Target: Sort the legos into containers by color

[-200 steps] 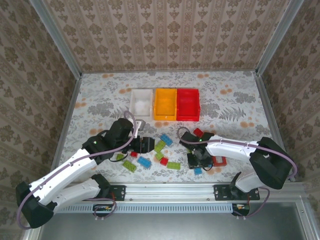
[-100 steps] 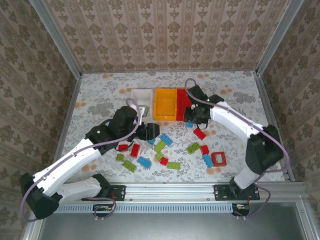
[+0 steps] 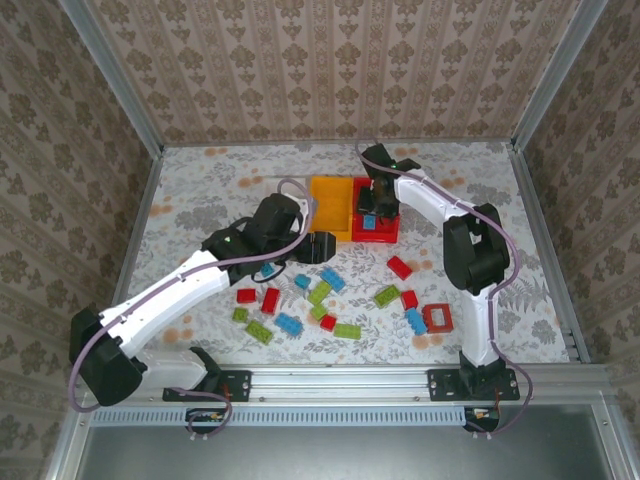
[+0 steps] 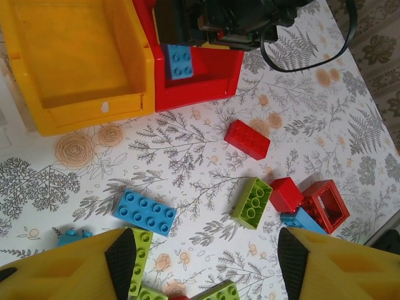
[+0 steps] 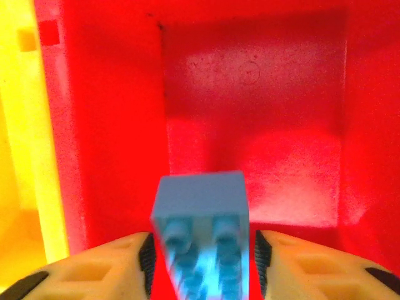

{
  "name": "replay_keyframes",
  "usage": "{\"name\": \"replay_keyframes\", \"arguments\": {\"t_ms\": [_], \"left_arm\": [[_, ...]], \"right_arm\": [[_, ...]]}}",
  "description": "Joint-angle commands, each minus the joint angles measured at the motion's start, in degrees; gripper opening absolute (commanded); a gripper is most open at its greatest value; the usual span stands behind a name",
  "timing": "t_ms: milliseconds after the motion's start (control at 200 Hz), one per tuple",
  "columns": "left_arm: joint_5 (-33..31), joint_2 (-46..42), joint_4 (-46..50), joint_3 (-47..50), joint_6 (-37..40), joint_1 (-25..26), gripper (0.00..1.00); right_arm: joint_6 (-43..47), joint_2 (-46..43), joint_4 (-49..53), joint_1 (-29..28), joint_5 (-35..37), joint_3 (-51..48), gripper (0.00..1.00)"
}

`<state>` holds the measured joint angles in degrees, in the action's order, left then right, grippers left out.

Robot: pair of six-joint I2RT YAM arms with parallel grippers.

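My right gripper [image 3: 370,205] hangs over the red bin [image 3: 388,232], open. A blue lego [image 5: 200,200] sits between its pads with a thin gap on each side, blurred, above the red bin floor [image 5: 262,125]. From the left wrist that blue lego [image 4: 179,61] lies inside the red bin [image 4: 200,87], next to the yellow bin [image 4: 94,106]. My left gripper [image 4: 206,256] is open and holds nothing, above the table by a blue lego [image 4: 144,212] and a green lego [image 4: 252,201]. It hovers just in front of the yellow bin [image 3: 330,205].
Loose legos are scattered over the near table: a red one [image 3: 400,267], a green one [image 3: 387,295], a hollow red frame [image 3: 437,318], a blue one [image 3: 290,323]. A sliver of the white bin [image 4: 4,119] shows at the left. Metal rails edge the table.
My right arm swung from the near table up to the red bin with the blue lego, and its jaws have opened. My left arm moved up and right toward the bins.
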<state>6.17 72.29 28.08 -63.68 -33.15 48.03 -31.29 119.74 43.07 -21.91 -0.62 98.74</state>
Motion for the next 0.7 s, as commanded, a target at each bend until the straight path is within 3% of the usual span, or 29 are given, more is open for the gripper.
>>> {"name": "replay_keyframes", "arguments": {"t_ms": [0, 210, 440, 695], "left_arm": [[0.37, 0.85, 1.74, -1.19, 1.51, 0.14, 0.65], [4.18, 4.72, 1.1, -2.88, 2.16, 0.26, 0.64], [6.13, 12.5, 1.18, -5.88, 0.42, 1.41, 0.62], [7.1, 30.42, 4.91, -19.85, -6.63, 4.98, 0.6]], "right_arm": [[0.99, -1.57, 3.31, -0.07, 0.88, 1.81, 0.55], [1.62, -10.91, 4.3, -0.15, 4.16, -1.63, 0.56], [0.2, -27.87, 3.75, -0.16, 7.69, -16.95, 0.55], [-4.95, -49.81, 8.45, -0.24, 8.03, -33.55, 0.57]]}}
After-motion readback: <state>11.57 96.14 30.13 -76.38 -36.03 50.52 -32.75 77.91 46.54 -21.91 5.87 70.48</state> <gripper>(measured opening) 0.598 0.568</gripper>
